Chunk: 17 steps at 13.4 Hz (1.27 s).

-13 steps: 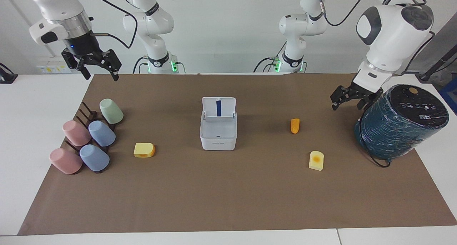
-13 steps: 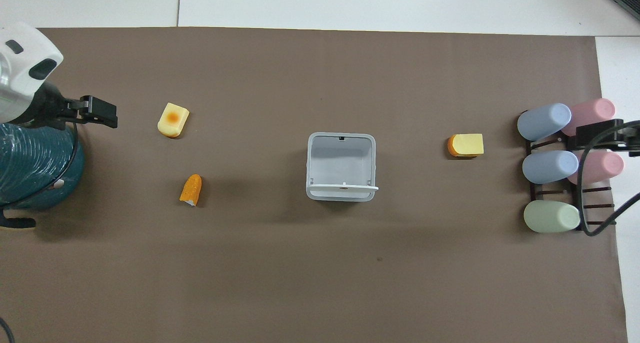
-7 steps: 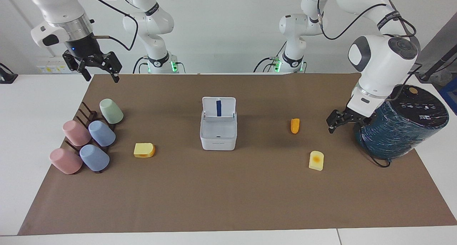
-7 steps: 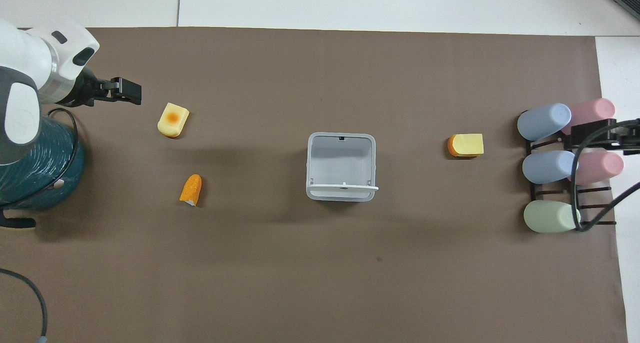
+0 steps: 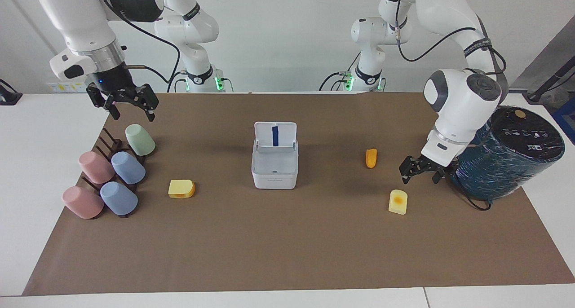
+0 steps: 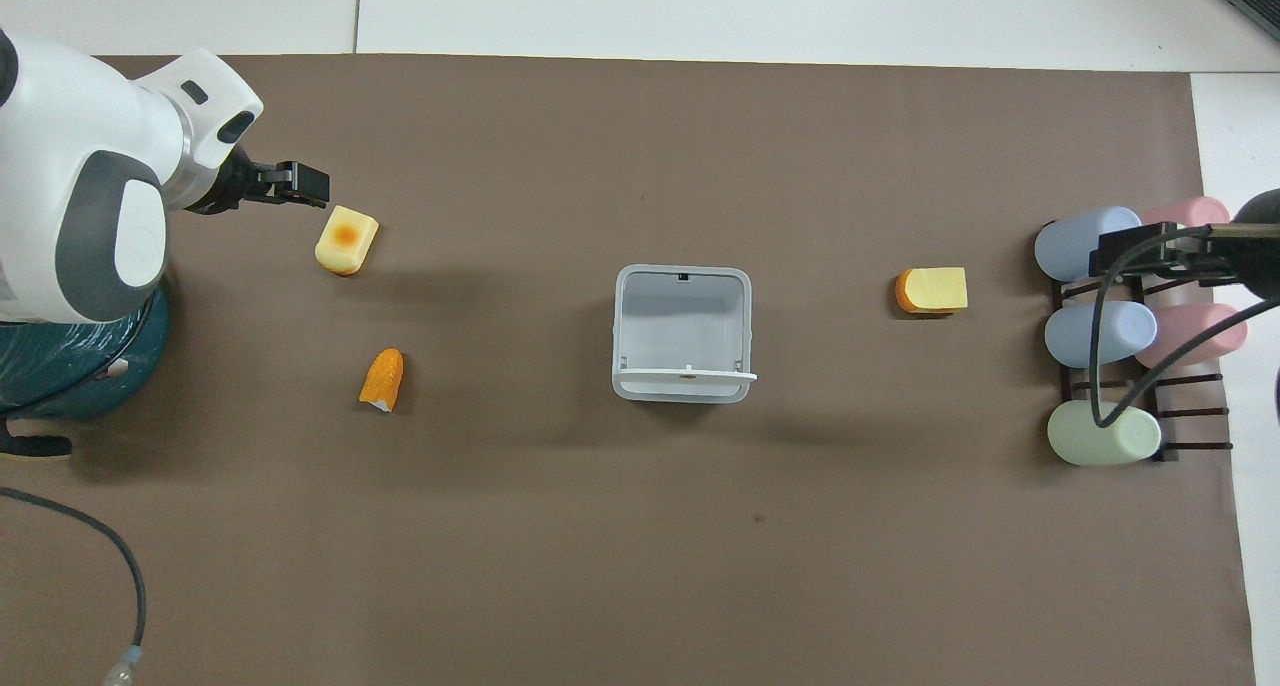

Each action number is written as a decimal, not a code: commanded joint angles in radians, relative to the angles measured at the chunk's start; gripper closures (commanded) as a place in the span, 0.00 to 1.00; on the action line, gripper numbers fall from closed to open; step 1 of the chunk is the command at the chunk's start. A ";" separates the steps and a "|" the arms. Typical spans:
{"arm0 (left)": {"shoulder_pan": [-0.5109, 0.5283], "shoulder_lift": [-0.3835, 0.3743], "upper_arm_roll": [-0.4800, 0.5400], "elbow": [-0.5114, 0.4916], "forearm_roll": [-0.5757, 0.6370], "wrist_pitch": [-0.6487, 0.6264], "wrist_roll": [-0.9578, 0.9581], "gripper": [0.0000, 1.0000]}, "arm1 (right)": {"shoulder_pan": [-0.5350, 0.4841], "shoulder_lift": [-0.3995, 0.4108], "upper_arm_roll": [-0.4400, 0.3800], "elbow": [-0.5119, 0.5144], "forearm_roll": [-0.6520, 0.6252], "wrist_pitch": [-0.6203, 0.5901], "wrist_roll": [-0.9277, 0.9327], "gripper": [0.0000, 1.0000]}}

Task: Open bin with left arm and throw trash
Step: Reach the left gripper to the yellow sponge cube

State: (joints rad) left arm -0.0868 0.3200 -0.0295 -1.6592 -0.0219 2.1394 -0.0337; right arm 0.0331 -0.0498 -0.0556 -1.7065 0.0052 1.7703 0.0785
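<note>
— Bin (image 5: 274, 164) position?
— Mid-mat, lid up. Across the facing view: the right gripper (image 5: 129, 105) hangs with jaws spread, holding nothing, over the cup rack (image 5: 112, 148); the yellow slice (image 5: 181, 188) lies beside the cups.
— After the bin?
— The orange piece (image 5: 371, 158), then the pale yellow piece (image 5: 398, 202) with the left gripper (image 5: 420, 169) just above it, unclenched, empty, beside the teal cylinder (image 5: 505, 157).

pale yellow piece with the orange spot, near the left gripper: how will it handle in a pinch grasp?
The pale yellow piece looks foam-like, so probably light and squashy under the open left gripper. It lies flat on the brown mat, so it is unlikely to roll, though a nudge might slide it.
</note>
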 commanded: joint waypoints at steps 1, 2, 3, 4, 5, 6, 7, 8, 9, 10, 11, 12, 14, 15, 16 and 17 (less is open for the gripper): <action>-0.007 0.034 0.006 -0.028 0.013 0.100 0.015 0.00 | -0.007 -0.013 0.007 -0.028 -0.011 0.021 -0.026 0.00; -0.007 0.057 0.006 -0.028 0.013 0.117 0.032 0.00 | -0.007 -0.013 0.013 -0.022 -0.011 0.009 -0.025 0.00; -0.005 0.071 0.006 -0.028 0.013 0.140 0.055 0.00 | -0.007 -0.012 0.014 -0.012 -0.011 -0.008 -0.025 0.00; -0.005 0.082 0.006 -0.031 0.013 0.164 0.063 0.00 | -0.007 -0.010 0.016 -0.001 -0.011 -0.031 -0.025 0.00; -0.005 0.089 0.006 -0.046 0.013 0.192 0.063 0.00 | -0.006 -0.010 0.017 0.011 -0.011 -0.061 -0.023 0.00; -0.005 0.091 0.006 -0.074 0.013 0.224 0.064 0.00 | -0.004 -0.010 0.017 0.030 -0.011 -0.083 -0.022 0.00; -0.007 0.091 0.006 -0.106 0.013 0.261 0.066 0.00 | -0.004 -0.010 0.019 0.048 -0.011 -0.116 -0.023 0.00; -0.007 0.090 0.006 -0.140 0.013 0.287 0.080 0.00 | -0.004 -0.011 0.017 0.053 -0.011 -0.135 -0.022 0.00; -0.007 0.087 0.006 -0.167 0.013 0.296 0.110 0.00 | -0.005 -0.016 0.019 0.051 -0.011 -0.141 -0.020 0.00; -0.007 0.082 0.006 -0.186 0.013 0.300 0.120 0.00 | -0.004 -0.022 0.019 0.051 -0.011 -0.152 -0.019 0.00; -0.010 0.077 0.006 -0.198 0.013 0.300 0.118 0.00 | -0.004 -0.025 0.017 0.051 -0.010 -0.157 -0.019 0.00; -0.017 0.076 0.008 -0.204 0.013 0.300 0.118 0.00 | -0.004 -0.025 0.019 0.051 -0.010 -0.157 -0.019 0.00; -0.028 0.076 0.006 -0.208 0.013 0.300 0.115 0.00 | -0.004 -0.027 0.019 0.050 -0.010 -0.157 -0.017 0.00; -0.030 0.076 0.006 -0.208 0.013 0.303 0.115 0.00 | -0.004 -0.027 0.019 0.047 -0.010 -0.157 -0.017 0.00; -0.030 0.082 0.006 -0.208 0.013 0.318 0.115 0.01 | -0.004 -0.028 0.019 0.045 -0.010 -0.155 -0.017 0.00; -0.030 0.086 0.006 -0.212 0.013 0.339 0.115 0.02 | -0.004 -0.028 0.019 0.045 -0.010 -0.155 -0.016 0.00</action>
State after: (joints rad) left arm -0.1091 0.4254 -0.0323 -1.8283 -0.0216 2.4274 0.0757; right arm 0.0339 -0.0684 -0.0438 -1.6578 0.0052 1.6289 0.0780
